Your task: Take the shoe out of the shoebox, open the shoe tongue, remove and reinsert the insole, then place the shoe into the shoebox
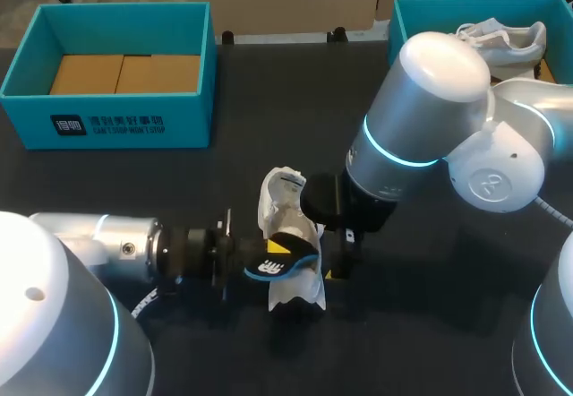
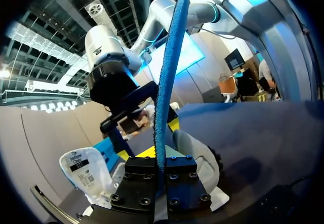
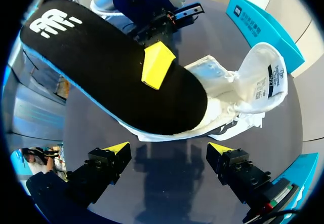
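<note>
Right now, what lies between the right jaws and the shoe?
Only bare table, per the right wrist view; the open jaws don't touch the shoe.

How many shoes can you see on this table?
2. One white shoe lies mid-table; the other shoe sits in the teal box at the far right, partly hidden behind the right arm.

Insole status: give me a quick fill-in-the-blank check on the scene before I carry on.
1. The left gripper is clamped on the black-topped ___.
2. The right gripper is ___, with nothing between its fingers.
3. A second shoe sits in the ___ shoebox.
Missing words: insole; open; right.
</note>
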Controlling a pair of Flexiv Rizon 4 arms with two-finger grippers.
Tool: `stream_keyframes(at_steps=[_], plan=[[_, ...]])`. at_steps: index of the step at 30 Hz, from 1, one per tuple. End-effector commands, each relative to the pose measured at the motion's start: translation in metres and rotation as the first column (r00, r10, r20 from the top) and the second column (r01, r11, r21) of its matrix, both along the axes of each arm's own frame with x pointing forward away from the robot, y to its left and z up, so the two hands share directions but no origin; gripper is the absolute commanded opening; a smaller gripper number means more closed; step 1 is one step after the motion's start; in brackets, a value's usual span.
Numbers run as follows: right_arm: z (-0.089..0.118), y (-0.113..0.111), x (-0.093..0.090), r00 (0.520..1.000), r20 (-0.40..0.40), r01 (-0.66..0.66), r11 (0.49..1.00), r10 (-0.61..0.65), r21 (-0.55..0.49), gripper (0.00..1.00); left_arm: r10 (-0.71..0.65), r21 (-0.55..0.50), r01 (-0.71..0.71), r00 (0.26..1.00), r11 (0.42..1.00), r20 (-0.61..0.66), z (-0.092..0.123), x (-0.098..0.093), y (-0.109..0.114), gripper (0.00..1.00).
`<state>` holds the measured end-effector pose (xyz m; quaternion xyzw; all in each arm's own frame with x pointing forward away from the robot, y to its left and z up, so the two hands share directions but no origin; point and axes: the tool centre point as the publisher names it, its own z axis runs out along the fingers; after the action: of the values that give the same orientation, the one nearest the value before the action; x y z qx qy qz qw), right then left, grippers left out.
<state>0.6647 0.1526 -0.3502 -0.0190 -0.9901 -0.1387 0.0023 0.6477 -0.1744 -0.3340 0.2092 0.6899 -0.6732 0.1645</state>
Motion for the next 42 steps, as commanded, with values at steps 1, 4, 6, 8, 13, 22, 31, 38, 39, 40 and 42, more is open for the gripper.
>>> stream_keyframes(at_steps=[1, 4, 6, 8, 13, 22, 31, 38, 39, 40, 42], plan=[[-0.002, 0.000, -0.001, 1.000, 0.003, 0.001, 1.000, -0.001, 0.001, 1.00, 0.013, 0.013, -0.013, 1.000, 1.000, 0.001, -0.006, 0.004, -0.007, 0.00], [-0.002, 0.000, -0.001, 1.000, 0.003, 0.001, 1.000, -0.001, 0.001, 1.00, 0.040, 0.023, -0.040, 0.999, 0.999, -0.001, -0.010, 0.007, -0.007, 0.00], [-0.002, 0.000, -0.001, 1.000, 0.003, 0.001, 1.000, -0.001, 0.001, 1.00, 0.059, 0.037, -0.059, 0.998, 0.998, -0.003, -0.012, 0.009, -0.007, 0.00], [-0.002, 0.000, -0.001, 1.000, 0.003, 0.001, 1.000, -0.001, 0.001, 1.00, 0.076, 0.058, -0.075, 0.997, 0.996, -0.005, -0.014, 0.011, -0.006, 0.00], [-0.002, 0.000, -0.001, 1.000, 0.003, 0.001, 1.000, -0.001, 0.001, 1.00, 0.098, 0.077, -0.097, 0.995, 0.992, -0.017, -0.019, 0.014, -0.004, 0.00], [-0.002, 0.000, -0.001, 1.000, 0.003, 0.001, 1.000, -0.001, 0.001, 1.00, 0.090, 0.062, -0.088, 0.996, 0.994, -0.029, -0.014, 0.012, -0.001, 0.00], [-0.002, 0.000, -0.001, 1.000, 0.003, 0.001, 1.000, -0.001, 0.001, 1.00, 0.086, 0.056, -0.085, 0.996, 0.995, -0.022, -0.007, 0.008, 0.001, 0.14], [-0.002, 0.000, -0.001, 1.000, 0.003, 0.001, 1.000, -0.001, 0.001, 1.00, 0.082, 0.056, -0.081, 0.997, 0.995, -0.011, -0.002, 0.007, 0.000, 0.18], [-0.002, 0.000, -0.001, 1.000, 0.003, 0.001, 1.000, -0.001, 0.001, 1.00, 0.081, 0.057, -0.081, 0.997, 0.995, -0.010, -0.002, 0.007, 0.000, 0.17], [-0.002, 0.000, -0.001, 1.000, 0.003, 0.001, 1.000, -0.001, 0.001, 1.00, 0.081, 0.057, -0.080, 0.997, 0.995, -0.009, -0.001, 0.007, -0.001, 0.17], [-0.002, 0.000, -0.001, 1.000, 0.003, 0.001, 1.000, -0.001, 0.001, 1.00, 0.079, 0.059, -0.079, 0.997, 0.995, -0.006, 0.000, 0.007, -0.002, 0.17]])
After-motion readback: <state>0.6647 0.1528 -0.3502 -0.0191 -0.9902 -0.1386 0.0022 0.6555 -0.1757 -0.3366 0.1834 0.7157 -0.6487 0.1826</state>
